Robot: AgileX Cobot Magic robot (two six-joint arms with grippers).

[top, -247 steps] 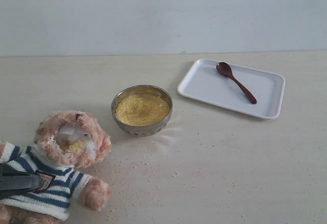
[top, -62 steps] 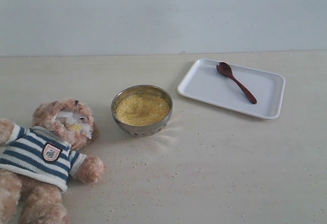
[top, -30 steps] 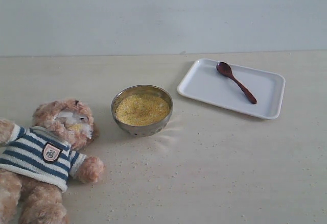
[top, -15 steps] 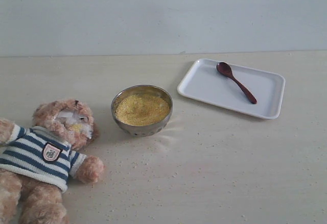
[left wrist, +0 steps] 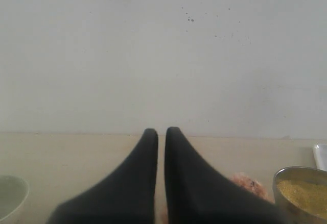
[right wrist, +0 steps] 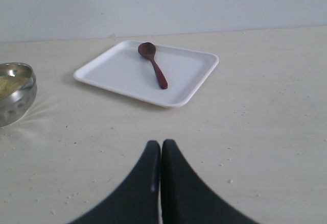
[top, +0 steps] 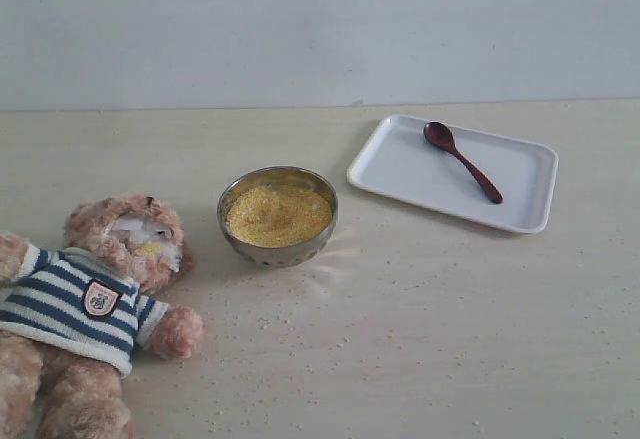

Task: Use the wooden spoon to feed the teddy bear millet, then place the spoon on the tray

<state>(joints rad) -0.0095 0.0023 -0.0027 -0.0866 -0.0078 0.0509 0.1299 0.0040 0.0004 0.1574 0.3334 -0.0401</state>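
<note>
The teddy bear [top: 95,304] lies on its back at the table's front left, with yellow grains on its muzzle. The millet [top: 277,213] fills a silver bowl [top: 278,249] mid-table. The wooden spoon [top: 462,161] lies inside the white tray [top: 400,169] at the back right, and both show in the right wrist view as spoon [right wrist: 153,64] and tray [right wrist: 112,71]. Neither arm appears in the exterior view. My left gripper [left wrist: 161,131] is shut and empty, with a bit of the bear's fur [left wrist: 248,184] and the bowl [left wrist: 301,193] beyond it. My right gripper [right wrist: 161,143] is shut and empty, short of the tray.
Loose millet specks [top: 300,329] are scattered over the pale table in front of the bowl. A pale green dish rim [left wrist: 10,196] shows at the edge of the left wrist view. A plain wall rises behind the table.
Early on, a dark gripper lay across the bear's chest and the bear sat more upright; it has since withdrawn and the bear lies flat. Nothing has moved in the last second.
</note>
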